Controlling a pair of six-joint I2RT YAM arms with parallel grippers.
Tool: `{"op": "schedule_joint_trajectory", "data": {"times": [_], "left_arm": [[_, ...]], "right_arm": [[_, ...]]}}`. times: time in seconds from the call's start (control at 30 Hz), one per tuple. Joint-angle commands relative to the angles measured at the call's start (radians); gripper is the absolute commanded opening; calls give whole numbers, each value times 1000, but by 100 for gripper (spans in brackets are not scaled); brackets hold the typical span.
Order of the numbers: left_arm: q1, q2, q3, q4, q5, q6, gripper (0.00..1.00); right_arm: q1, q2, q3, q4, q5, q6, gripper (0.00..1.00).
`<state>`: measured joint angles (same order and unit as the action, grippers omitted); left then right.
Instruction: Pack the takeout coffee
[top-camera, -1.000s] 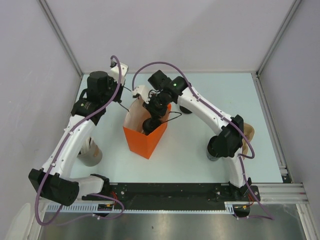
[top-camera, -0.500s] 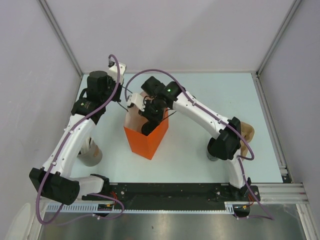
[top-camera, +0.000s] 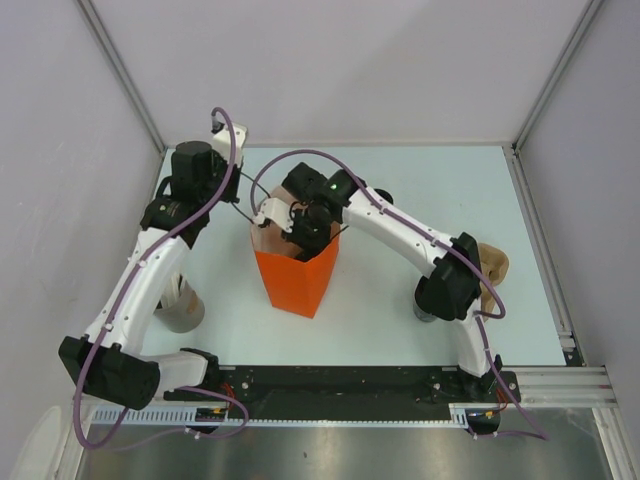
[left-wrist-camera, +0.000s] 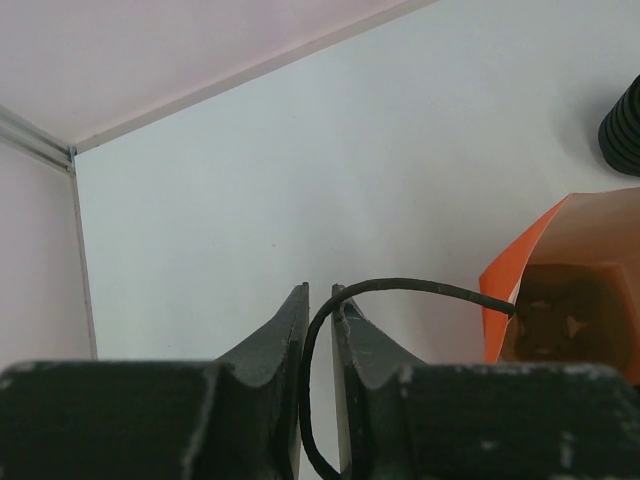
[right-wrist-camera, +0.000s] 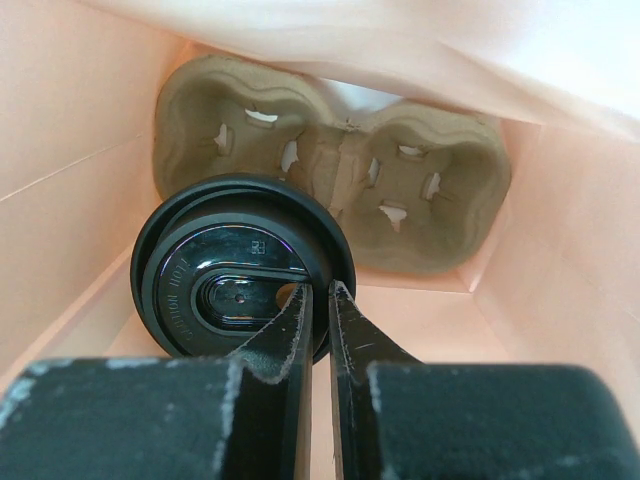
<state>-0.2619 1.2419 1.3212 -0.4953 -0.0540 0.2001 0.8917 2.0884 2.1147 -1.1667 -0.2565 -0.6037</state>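
An orange paper bag (top-camera: 297, 280) stands mid-table, its mouth facing up. My left gripper (top-camera: 262, 215) is beside its back left corner, shut on the bag's thin black cord handle (left-wrist-camera: 420, 288), which loops between the fingers (left-wrist-camera: 320, 292). My right gripper (top-camera: 305, 235) reaches down into the bag. Inside, the takeout coffee (right-wrist-camera: 225, 270) shows its glossy black lid, and my right gripper (right-wrist-camera: 318, 288) is shut on the lid's right rim. The cup hangs above a brown pulp cup carrier (right-wrist-camera: 340, 160) lying on the bag's floor. The cup's body is hidden under the lid.
A grey cup (top-camera: 180, 312) stands at the left, partly behind the left arm. A black cup (top-camera: 428, 302) and a brown pulp piece (top-camera: 495, 265) sit at the right, under the right arm's elbow. Walls enclose the table on three sides.
The right gripper has moved lower into the bag with the cup. The bag has shifted a little to the right and stands straighter. The left gripper has kept its hold on the handle.
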Motion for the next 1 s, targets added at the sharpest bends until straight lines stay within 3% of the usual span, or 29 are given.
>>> {"op": "schedule_joint_trajectory", "data": {"times": [0.0, 0.5, 0.7, 0.97], "left_arm": [[13, -16, -2, 38, -35, -24, 18], [12, -87, -54, 107, -4, -22, 21], [13, -98, -56, 126, -29, -18, 14], [13, -137, -63, 147, 14, -22, 13]], "right_arm": [[19, -27, -9, -54, 11, -15, 0], [44, 12, -13, -116, -18, 8, 0], [42, 12, 4, -131, -21, 12, 0], [42, 30, 45, -163, -20, 21, 0]]}}
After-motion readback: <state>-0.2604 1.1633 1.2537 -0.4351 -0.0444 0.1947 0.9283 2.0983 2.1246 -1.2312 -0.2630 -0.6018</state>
